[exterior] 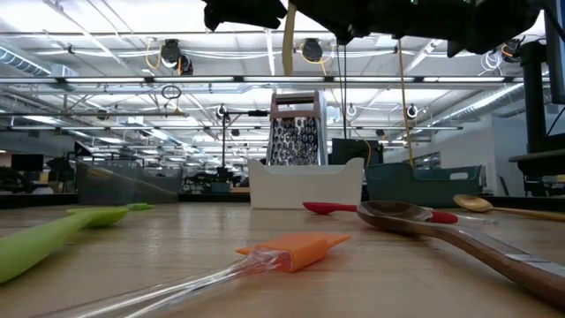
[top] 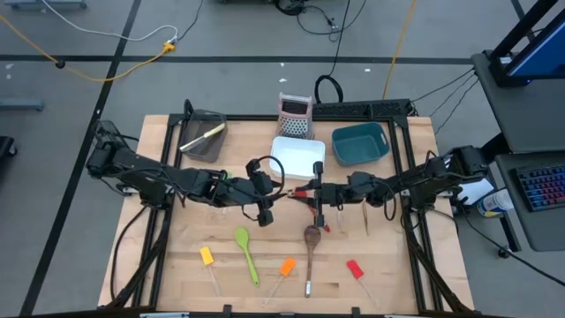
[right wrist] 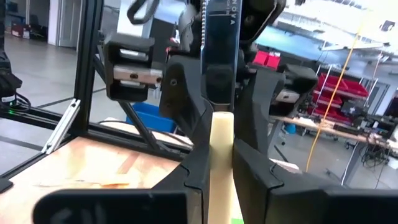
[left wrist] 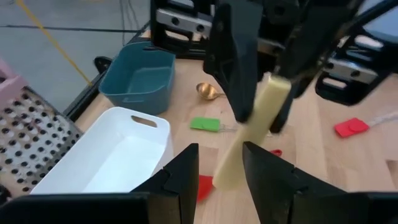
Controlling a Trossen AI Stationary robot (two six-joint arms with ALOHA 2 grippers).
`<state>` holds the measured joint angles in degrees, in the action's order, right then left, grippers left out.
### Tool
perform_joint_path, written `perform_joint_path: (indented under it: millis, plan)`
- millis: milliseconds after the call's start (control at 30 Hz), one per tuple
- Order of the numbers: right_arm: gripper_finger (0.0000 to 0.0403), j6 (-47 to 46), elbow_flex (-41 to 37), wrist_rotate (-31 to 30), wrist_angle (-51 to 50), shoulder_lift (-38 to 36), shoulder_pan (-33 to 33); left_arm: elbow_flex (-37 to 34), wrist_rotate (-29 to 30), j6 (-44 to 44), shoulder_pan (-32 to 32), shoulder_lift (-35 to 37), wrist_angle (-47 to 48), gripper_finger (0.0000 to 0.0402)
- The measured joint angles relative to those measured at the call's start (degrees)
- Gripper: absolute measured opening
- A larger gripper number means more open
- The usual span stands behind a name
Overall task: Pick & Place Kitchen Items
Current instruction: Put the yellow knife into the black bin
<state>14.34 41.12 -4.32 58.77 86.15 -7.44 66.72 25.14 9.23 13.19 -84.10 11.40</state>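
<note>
A cream-handled knife (left wrist: 249, 137) is held in the air over the table's middle, between my two grippers. My right gripper (right wrist: 221, 155) comes from the table's right and is shut on its handle. My left gripper (left wrist: 221, 148) comes from the left and is open. One of its fingers stands on each side of the handle's free end, with a gap showing on one side. In the low view the handle (exterior: 288, 44) hangs upright, well above the table. The blade is hidden. A green spoon (top: 246, 252), a brown spoon (top: 311, 238) and an orange spatula (top: 286, 267) lie flat on the table below. My right gripper pinches the knife's cream handle (right wrist: 221, 134) between its two fingers, which come about level from the table's right. The handle reaches out past the fingertips toward my left gripper. The knife is lifted clear of the table.
A dark mesh bin (top: 205, 134) at the far left holds a pale utensil. The grater (top: 295, 115), white bin (top: 298, 155) and teal bin (top: 360, 143) stand along the far side. A yellow spatula (top: 206, 256) and a red spatula (top: 354, 268) lie near the front edge.
</note>
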Motion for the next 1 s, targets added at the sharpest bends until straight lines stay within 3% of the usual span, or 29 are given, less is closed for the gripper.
perform_joint_path:
  millis: [200, 1000]
  plan:
    - [0.0041, 0.6, 0.2, 0.0, 4.8, -0.1, 0.0, 0.0, -1.5, -0.5, 0.0, 0.0, -0.1, 0.0131]
    - [0.0041, 3.5, 1.6, 0.1, 6.6, 0.0, 0.6, 0.0, -1.5, -3.2, -2.3, 0.0, -4.3, 0.0131]
